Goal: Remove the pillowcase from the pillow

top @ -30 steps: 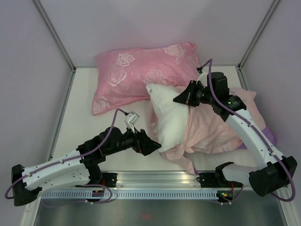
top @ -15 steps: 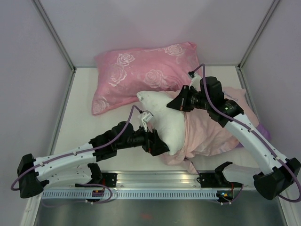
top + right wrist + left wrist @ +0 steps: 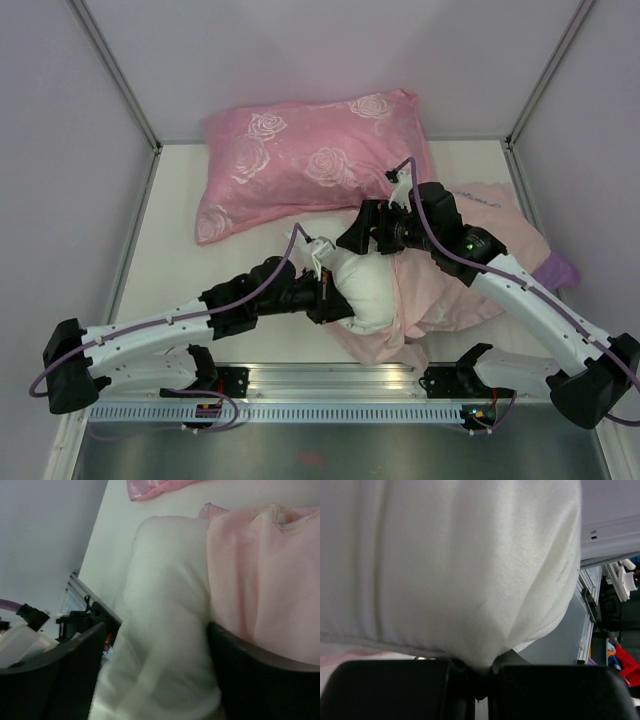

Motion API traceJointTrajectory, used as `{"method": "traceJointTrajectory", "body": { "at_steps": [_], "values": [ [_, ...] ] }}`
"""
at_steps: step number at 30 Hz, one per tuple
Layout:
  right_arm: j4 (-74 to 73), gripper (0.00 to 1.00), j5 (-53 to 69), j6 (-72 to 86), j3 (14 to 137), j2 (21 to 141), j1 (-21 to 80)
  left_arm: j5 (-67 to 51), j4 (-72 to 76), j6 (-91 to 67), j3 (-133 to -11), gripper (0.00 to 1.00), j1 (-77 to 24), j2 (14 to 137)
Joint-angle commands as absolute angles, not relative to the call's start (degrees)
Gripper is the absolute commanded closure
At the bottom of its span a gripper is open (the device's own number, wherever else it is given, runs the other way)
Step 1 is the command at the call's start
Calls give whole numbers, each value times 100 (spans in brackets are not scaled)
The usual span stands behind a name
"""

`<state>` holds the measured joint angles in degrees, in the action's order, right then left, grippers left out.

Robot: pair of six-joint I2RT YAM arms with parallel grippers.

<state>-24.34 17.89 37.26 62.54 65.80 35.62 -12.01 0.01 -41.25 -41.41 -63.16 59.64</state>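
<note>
Overhead, a plump plain white rectangular pillow (image 3: 372, 292) is seen lying near the front middle of a white table (image 3: 180, 230), with most of its near end drawn out of a thin pillowcase (image 3: 455, 290) that is turned to its pale pink inside. The pillowcase is bunched against the pillow's right side and spread toward the right edge of the table, where a purple corner is shown. The left gripper (image 3: 332, 298) is pressed against the pillow's left end; in its wrist view the black fingers (image 3: 395, 690) are closed tightly together on a pinched fold of white pillow fabric. The right gripper (image 3: 352, 240) is set over the pillow's far end, just beside the pillowcase opening. In its wrist view the jaws are spread wide, with the white pillow bulging between them and pink cloth lying beyond one finger; whether the pads actually press the pillow cannot be told from that blurred view. A pink rose-patterned pillow (image 3: 300, 165) is laid behind, at the back of the table.
</note>
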Motion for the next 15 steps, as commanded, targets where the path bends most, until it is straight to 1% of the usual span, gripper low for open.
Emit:
{"method": "traceJointTrajectory", "body": {
  "at_steps": [1,2,6,9,10,11,14,15],
  "values": [
    [-3232,4,779,3008,6433,6320,3656,-108,37,-4289,-4491,98,-6284,5345],
    [-3504,2,582,2971,6416,6119,3656,286,-478,-4324,-4509,98,-6284,5248],
    [-3963,2,97,3146,6232,5337,3656,852,-1263,-4430,-4517,98,-6284,4773],
    [-4113,2,587,3269,6030,4616,3656,1151,-1546,-4509,-4544,98,-6284,4615],
    [-4287,4,737,3330,6012,4484,3656,1195,-1625,-4535,-4535,98,-6284,4588],
    [-4420,13,973,3383,6012,4335,3656,1230,-1626,-4544,-4535,98,-6284,4588],
    [-4606,17,1264,3550,5768,4062,3665,1292,-1635,-4579,-4579,98,-6284,4710],
    [-4510,17,1631,3690,5670,3956,3665,1327,-1643,-4597,-4640,98,-6284,4754]
  ]
}}
